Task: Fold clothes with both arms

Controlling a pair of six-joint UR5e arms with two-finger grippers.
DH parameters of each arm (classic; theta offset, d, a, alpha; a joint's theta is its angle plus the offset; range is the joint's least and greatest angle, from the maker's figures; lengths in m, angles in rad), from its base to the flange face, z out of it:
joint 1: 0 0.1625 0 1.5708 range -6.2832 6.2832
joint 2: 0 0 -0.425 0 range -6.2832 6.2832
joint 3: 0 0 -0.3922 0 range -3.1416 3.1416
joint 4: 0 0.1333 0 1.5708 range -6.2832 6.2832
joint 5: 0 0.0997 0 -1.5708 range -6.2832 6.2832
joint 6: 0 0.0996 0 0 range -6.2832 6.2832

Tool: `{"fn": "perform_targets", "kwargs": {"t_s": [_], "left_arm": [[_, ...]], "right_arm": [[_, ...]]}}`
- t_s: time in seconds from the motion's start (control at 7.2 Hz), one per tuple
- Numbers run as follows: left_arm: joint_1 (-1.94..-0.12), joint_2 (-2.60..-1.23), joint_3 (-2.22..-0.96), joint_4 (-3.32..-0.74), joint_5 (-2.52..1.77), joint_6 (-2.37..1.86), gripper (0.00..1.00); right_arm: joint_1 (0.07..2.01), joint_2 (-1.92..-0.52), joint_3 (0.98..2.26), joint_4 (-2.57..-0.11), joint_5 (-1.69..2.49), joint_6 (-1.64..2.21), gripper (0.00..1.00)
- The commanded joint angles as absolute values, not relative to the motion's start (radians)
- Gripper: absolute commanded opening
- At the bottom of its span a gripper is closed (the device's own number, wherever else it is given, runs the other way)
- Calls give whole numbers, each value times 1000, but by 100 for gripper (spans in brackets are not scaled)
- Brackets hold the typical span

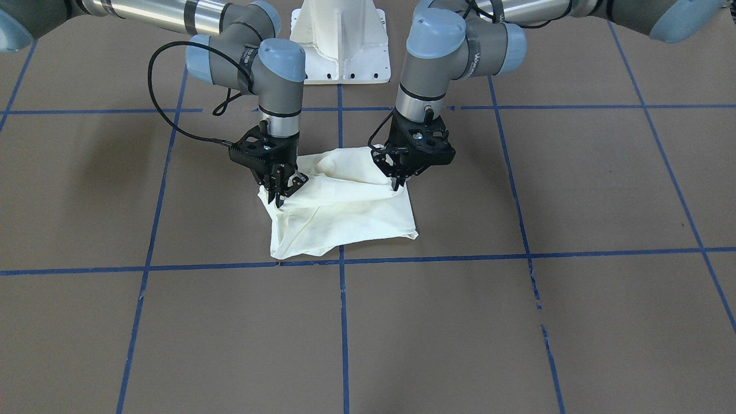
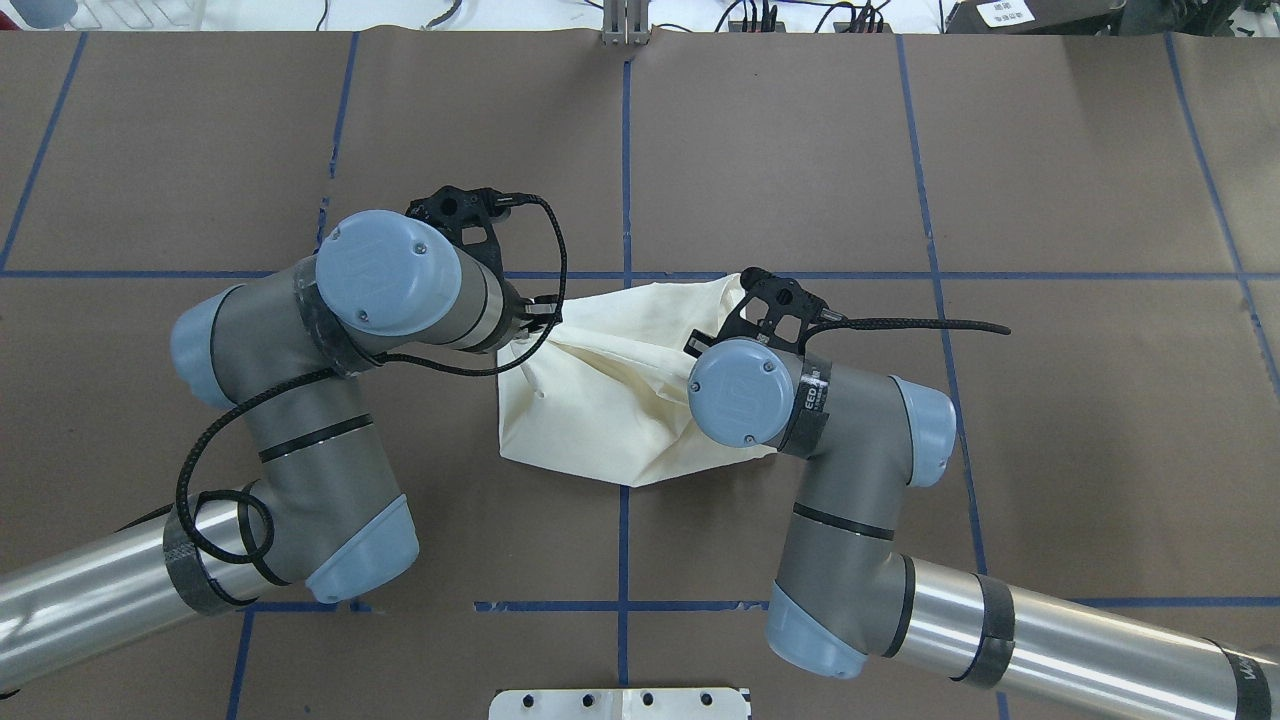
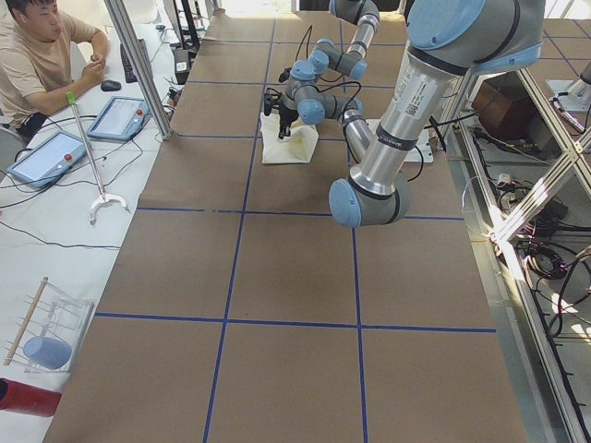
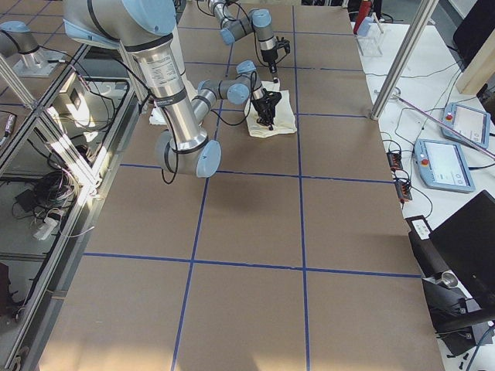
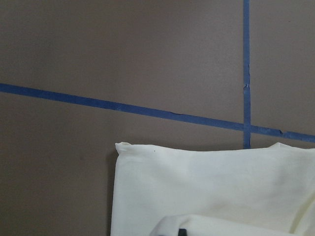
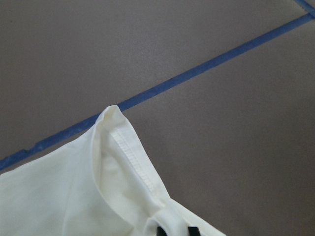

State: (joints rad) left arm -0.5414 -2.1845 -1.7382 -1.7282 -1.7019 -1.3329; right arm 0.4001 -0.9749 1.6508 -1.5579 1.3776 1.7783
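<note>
Exterior front-facing shows both of my grippers down on the T-shirt (image 1: 345,221). It lies as a rumpled, roughly square bundle on the brown table (image 1: 546,333), across the central blue tape line (image 1: 343,328) and just on my side of a cross line (image 1: 460,257), with one corner just beside that line. Only plain cream cloth shows. My right gripper (image 1: 280,192), on that view's left, is closed on a bunched fold at one side edge of the bundle, and the cloth is drawn up into a small peak around it. My left gripper (image 1: 397,183), on that view's right, is pinched to a point on the cloth at the opposite side, and a taut ridge of fabric runs between the two grips. From overhead the shirt sits between my two wrists, well forward of my white pedestal base (image 2: 620,703), and my right wrist hides its own grip there. In the right wrist view two black fingertips (image 6: 160,230) show at the bottom edge with cream cloth between them, and a stitched hem (image 6: 130,157) runs up to a folded corner that meets a tape line. In the left wrist view a flat, squared corner of the shirt lies on the paper just short of a tape crossing, with a raised fold at the bottom edge.
</note>
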Motion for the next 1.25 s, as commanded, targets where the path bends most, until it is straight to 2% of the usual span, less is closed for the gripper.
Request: {"fn": "perform_targets", "kwargs": {"t_s": [0.0,0.28,0.56,0.83,1.11], "left_arm": [[-548,-2175,-1752,-1729,-1703,-1234,100],[-577,-2151,-1822,-1730,-1713,-1122,100],[-578,-2141,-1842,-1730,-1749,-1121,100],[-578,-2141,-1844,-1730,-1750,-1124,100],[-578,-2140,-1851,-1730,-1750,-1127,100]], "right_arm": [[417,-974,1673,-1546,1393,1708,100],[446,-980,1783,-1552,1485,1684,100],[434,-976,1824,-1551,1477,1680,100],[279,-989,1816,-1552,1307,1678,100],[255,-977,1726,-1552,1254,1669,100]]}}
